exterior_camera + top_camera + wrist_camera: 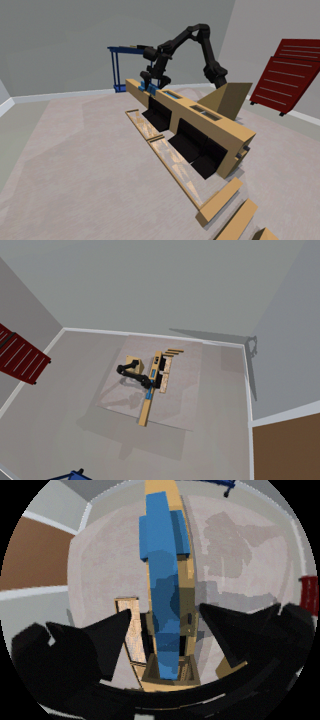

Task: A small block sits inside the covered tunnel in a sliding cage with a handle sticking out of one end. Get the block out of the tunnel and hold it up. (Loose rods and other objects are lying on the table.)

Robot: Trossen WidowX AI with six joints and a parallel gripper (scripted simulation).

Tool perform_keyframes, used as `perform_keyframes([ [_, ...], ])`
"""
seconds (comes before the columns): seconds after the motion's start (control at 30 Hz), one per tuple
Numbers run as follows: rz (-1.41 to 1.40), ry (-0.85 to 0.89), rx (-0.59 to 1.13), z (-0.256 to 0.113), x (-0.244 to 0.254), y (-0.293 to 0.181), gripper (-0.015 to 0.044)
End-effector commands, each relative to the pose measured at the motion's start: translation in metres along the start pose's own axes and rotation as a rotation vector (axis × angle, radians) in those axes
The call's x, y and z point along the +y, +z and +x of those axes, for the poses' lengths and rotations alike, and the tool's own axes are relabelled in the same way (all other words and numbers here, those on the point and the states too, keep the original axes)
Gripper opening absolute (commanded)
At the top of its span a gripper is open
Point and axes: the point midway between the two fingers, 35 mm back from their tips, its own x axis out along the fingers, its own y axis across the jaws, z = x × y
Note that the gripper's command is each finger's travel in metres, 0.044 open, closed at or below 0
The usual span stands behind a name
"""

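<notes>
Here we are above the tan tunnel (159,355) (227,124) (172,685): the top view looks steeply down from well over it, the farthest back of the three, taking in the room around. Over to the exterior view, low and close beside the tunnel's end away from the blue handle (149,395) (142,85) (162,555), facing slantwise along its length. And the wrist view, closest of all, peers down over the tunnel's handle end and out along the handle, probably through a wide lens, given that round black border. All three share the tunnel and handle; top and exterior share the whole arm (129,375) (180,38).
</notes>
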Motion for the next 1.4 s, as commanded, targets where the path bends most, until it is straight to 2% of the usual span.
perform_keyframes([
  [0.0,0.001,0.001,0.0,-0.001,0.0,0.0,0.0387],
  [0.43,0.001,0.001,0.0,-0.001,0.0,0.0,0.0046],
  [0.53,0.001,0.001,0.0,-0.001,0.0,0.0,0.0026],
  [0.57,0.001,0.001,0.0,-0.001,0.001,0.0,0.0],
  [1.37,-0.009,0.0,0.007,-0.006,-0.001,-0.065,0.0],
])
